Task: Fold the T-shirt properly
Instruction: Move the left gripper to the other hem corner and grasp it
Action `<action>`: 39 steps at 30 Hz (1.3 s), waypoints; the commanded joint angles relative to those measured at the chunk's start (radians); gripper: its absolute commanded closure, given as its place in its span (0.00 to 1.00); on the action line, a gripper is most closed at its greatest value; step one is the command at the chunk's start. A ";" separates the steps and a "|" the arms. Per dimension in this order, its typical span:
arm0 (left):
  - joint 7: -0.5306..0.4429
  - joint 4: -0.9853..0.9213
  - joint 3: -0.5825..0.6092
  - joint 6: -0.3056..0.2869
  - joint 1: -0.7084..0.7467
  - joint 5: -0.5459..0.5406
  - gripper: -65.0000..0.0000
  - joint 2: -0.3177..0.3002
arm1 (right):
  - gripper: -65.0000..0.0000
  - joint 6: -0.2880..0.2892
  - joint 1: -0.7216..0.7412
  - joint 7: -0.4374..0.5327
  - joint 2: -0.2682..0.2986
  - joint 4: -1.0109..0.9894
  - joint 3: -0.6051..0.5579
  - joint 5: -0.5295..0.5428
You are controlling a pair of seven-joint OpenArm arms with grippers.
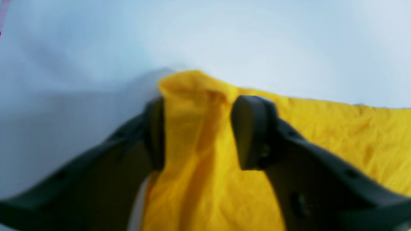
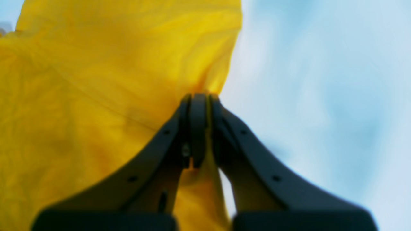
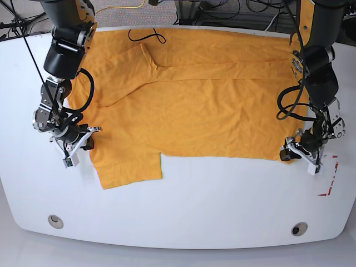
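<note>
The orange-yellow T-shirt [image 3: 211,111] lies spread on the white table [image 3: 183,194], with its collar and a thin black squiggle [image 3: 147,38] at the far left. My right gripper [image 2: 199,96] is shut on the shirt's edge [image 2: 96,96]. In the base view it [image 3: 86,138] sits at the left sleeve. My left gripper [image 1: 200,106] is open, its jaws either side of a raised fold of the shirt [image 1: 192,134] at a corner. In the base view it [image 3: 285,154] is at the shirt's near right corner.
Red tape marks [image 3: 329,183] lie on the table right of the left gripper. Two round holes [image 3: 54,221] [image 3: 298,228] sit near the table's front edge. Cables [image 3: 222,8] hang behind the far edge. Both arms reach down from the far corners.
</note>
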 commanded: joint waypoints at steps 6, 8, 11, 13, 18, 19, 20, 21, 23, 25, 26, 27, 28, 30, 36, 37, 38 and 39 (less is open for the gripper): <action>-0.005 0.011 0.002 -0.003 -0.028 -0.009 0.79 -0.009 | 1.00 0.008 0.028 0.024 0.015 0.020 0.002 0.012; -0.005 0.011 0.003 -0.003 -0.028 -0.007 0.85 -0.009 | 1.00 0.008 0.028 0.024 0.015 0.020 0.001 0.012; -0.005 0.014 0.003 -0.003 -0.028 -0.007 0.96 -0.009 | 1.00 0.008 0.029 0.024 0.015 0.018 -0.001 0.012; -0.005 0.015 0.003 -0.004 -0.028 -0.007 1.00 -0.009 | 1.00 0.008 0.031 0.024 0.015 0.018 -0.002 0.012; -0.003 0.017 0.003 -0.009 -0.028 -0.012 1.00 -0.010 | 1.00 0.008 0.037 0.024 0.016 0.021 -0.001 0.012; -0.003 0.017 0.003 -0.009 -0.028 -0.012 1.00 -0.010 | 1.00 0.008 0.037 0.024 0.016 0.021 -0.001 0.012; -0.003 0.017 0.000 -0.009 -0.028 -0.012 1.00 -0.010 | 1.00 0.008 0.039 0.024 0.018 0.023 -0.001 0.012; -0.003 0.017 -0.001 -0.009 -0.028 -0.012 1.00 -0.010 | 1.00 0.008 0.040 0.024 0.018 0.029 -0.001 0.012; -0.002 0.017 -0.001 -0.010 -0.033 -0.014 1.00 -0.010 | 1.00 0.008 0.040 0.018 0.030 0.056 0.001 0.012; 0.000 0.018 -0.001 -0.012 -0.034 -0.014 1.00 -0.012 | 1.00 0.008 0.039 0.013 0.033 0.082 0.001 0.015; 0.000 0.018 -0.001 -0.012 -0.036 -0.014 1.00 -0.013 | 1.00 0.008 0.035 0.007 0.033 0.098 0.001 0.015; 0.000 0.018 -0.001 -0.012 -0.036 -0.014 1.00 -0.013 | 1.00 0.008 0.035 0.000 0.033 0.109 0.001 0.015; 0.000 0.018 -0.001 -0.012 -0.036 -0.014 1.00 -0.013 | 1.00 0.008 0.034 -0.014 0.035 0.124 0.001 0.013; 0.000 0.021 -0.001 -0.013 -0.036 -0.014 1.00 -0.015 | 1.00 0.008 0.034 -0.033 0.035 0.141 0.001 0.017; 0.050 0.153 -0.004 -0.013 -0.007 -0.014 1.00 -0.010 | 1.00 0.008 0.028 -0.056 0.036 0.204 0.002 0.015; 0.064 0.172 -0.004 -0.013 0.002 -0.015 1.00 -0.010 | 1.00 0.008 0.025 -0.056 0.036 0.211 0.002 0.015; 0.084 0.203 -0.004 -0.013 0.012 -0.017 1.00 -0.009 | 1.00 0.008 0.017 -0.057 0.036 0.217 0.002 0.015; 0.104 0.238 -0.004 -0.018 0.024 -0.026 1.00 -0.007 | 1.00 0.008 0.009 -0.059 0.036 0.228 0.002 0.015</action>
